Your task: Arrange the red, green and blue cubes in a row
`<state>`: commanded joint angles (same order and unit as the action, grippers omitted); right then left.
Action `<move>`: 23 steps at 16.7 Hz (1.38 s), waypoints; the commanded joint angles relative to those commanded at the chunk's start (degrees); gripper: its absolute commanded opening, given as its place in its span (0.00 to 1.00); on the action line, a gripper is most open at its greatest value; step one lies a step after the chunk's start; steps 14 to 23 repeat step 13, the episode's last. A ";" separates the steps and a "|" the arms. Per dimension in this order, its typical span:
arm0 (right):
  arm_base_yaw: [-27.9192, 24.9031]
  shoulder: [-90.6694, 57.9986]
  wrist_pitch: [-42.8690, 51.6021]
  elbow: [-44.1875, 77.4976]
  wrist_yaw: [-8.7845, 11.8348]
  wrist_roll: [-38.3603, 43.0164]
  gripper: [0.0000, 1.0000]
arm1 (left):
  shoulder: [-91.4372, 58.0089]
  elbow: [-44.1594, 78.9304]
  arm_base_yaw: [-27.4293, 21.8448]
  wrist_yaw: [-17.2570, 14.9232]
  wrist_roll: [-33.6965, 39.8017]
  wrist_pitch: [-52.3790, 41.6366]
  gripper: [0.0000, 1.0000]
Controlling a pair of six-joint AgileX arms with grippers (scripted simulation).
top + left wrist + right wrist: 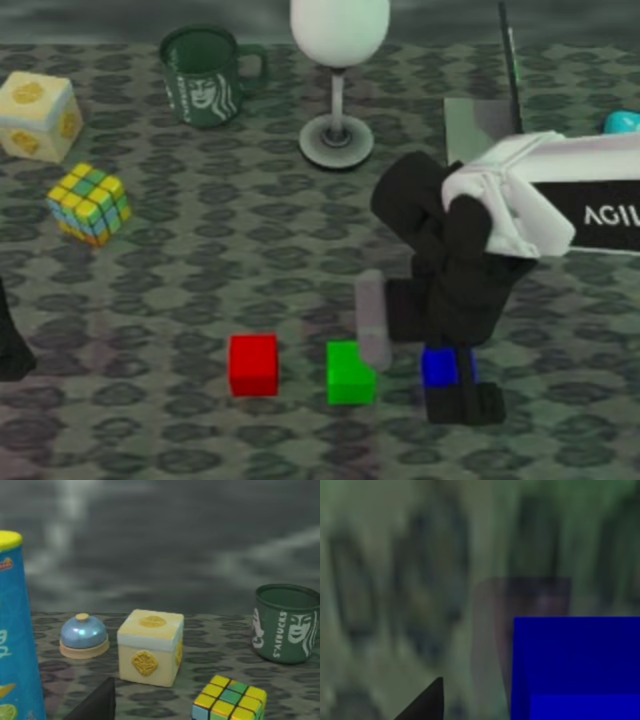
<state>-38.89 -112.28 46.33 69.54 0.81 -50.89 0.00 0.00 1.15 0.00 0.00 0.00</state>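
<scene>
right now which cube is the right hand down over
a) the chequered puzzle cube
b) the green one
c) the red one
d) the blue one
d: in the top view the right hand sits over the blue cube at the right end of the row, while the red cube and green cube stand free to its left.

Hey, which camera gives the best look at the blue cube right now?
The right wrist view: the blue cube fills much of it. In the top view the right gripper covers most of it. The left wrist view misses it.
</scene>
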 joint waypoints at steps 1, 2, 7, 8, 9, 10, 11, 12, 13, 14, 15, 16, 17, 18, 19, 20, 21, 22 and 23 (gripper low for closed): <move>0.00 0.00 0.00 0.00 0.00 0.00 1.00 | 0.00 0.00 0.00 0.00 0.00 0.00 1.00; 0.00 0.00 0.00 0.00 0.00 0.00 1.00 | 0.00 0.00 0.00 0.00 0.00 0.00 1.00; -0.30 1.32 4.40 2.61 0.07 -0.39 1.00 | 0.00 0.00 0.00 0.00 0.00 0.00 1.00; -0.30 2.11 6.72 3.89 0.08 -0.41 1.00 | 0.00 0.00 0.00 0.00 0.00 0.00 1.00; -0.25 3.00 9.13 5.27 0.08 -0.36 1.00 | 0.00 0.00 0.00 0.00 0.00 0.00 1.00; -0.19 3.91 11.34 6.60 0.07 -0.31 1.00 | 0.00 0.00 0.00 0.00 0.00 0.00 1.00; -0.17 4.76 13.09 7.74 0.05 -0.30 1.00 | 0.00 0.00 0.00 0.00 0.00 0.00 1.00; -0.20 5.44 14.28 8.60 0.04 -0.33 1.00 | 0.00 0.00 0.00 0.00 0.00 0.00 1.00; -0.24 5.82 14.87 9.06 0.04 -0.36 1.00 | 0.00 0.00 0.00 0.00 0.00 0.00 1.00; -0.24 5.82 14.87 9.06 0.04 -0.36 1.00 | 0.00 0.00 0.00 0.00 0.00 0.00 1.00; -0.24 5.82 14.87 9.06 0.04 -0.36 1.00 | 0.00 0.00 0.00 0.00 0.00 0.00 1.00; -0.24 5.82 14.87 9.06 0.04 -0.36 1.00 | 0.00 0.00 0.00 0.00 0.00 0.00 1.00; -0.24 5.82 14.87 9.06 0.04 -0.36 1.00 | 0.00 0.00 0.00 0.00 0.00 0.00 1.00; -0.24 5.82 14.87 9.06 0.04 -0.36 1.00 | 0.00 0.00 0.00 0.00 0.00 0.00 1.00; -0.24 5.82 14.87 9.06 0.04 -0.36 1.00 | 0.00 0.00 0.00 0.00 0.00 0.00 1.00; -0.24 5.82 14.87 9.06 0.04 -0.36 1.00 | 0.00 0.00 0.00 0.00 0.00 0.00 1.00; -0.24 5.82 14.87 9.06 0.04 -0.36 1.00 | 0.00 0.00 0.00 0.00 0.00 0.00 1.00; -0.24 5.82 14.87 9.06 0.04 -0.36 1.00 | 0.00 0.00 0.00 0.00 0.00 0.00 1.00; -0.24 5.82 14.87 9.06 0.04 -0.36 1.00 | 0.00 0.00 0.00 0.00 0.00 0.00 1.00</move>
